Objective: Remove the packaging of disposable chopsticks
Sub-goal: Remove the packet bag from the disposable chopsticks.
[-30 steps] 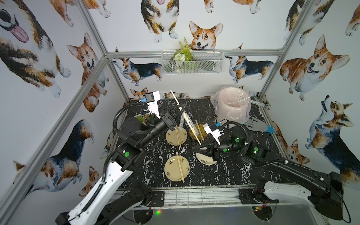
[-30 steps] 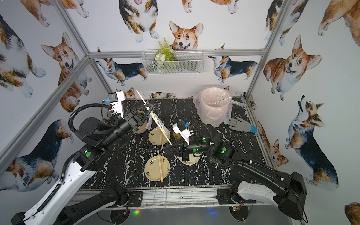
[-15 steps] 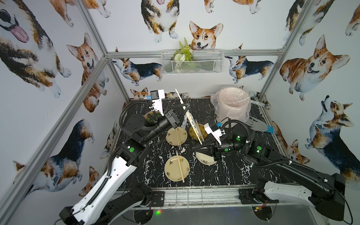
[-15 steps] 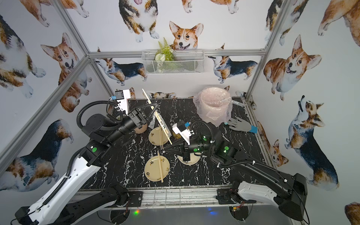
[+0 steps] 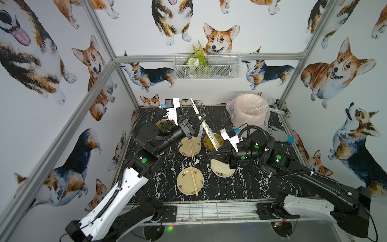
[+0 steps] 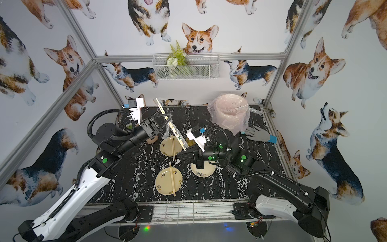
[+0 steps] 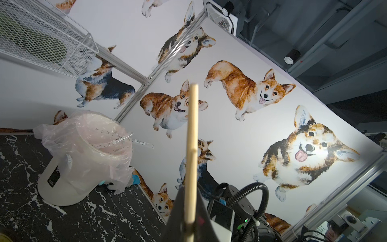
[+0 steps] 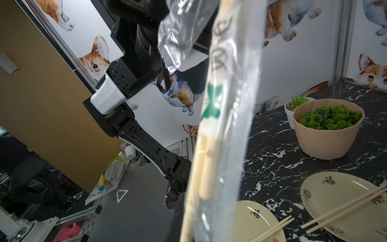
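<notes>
1. Left claw is clamped on the bare upper stretch of a pair of chopsticks, holding them aslant above the back of the worktop.
2. Right claw is pinched tight on the lower end of the packaging, the clear sleeve that covers the lower half of that pair.
3. Chopstick count is four pairs: the one in the air, one across the back plate, one across the front plate, and one across the olive plate.
4. Plates number four. The olive plate sits under the hanging sleeve, and the right arm overlaps the fourth plate.
5. That makes three sleeves: the held one, one across the rim of the pink bin, and another just behind it.
6. Around the edges, a grey glove lies beside the bin. The left arm hides most of the bowl of greens in both top views. A wire basket hangs on the back wall.
</notes>
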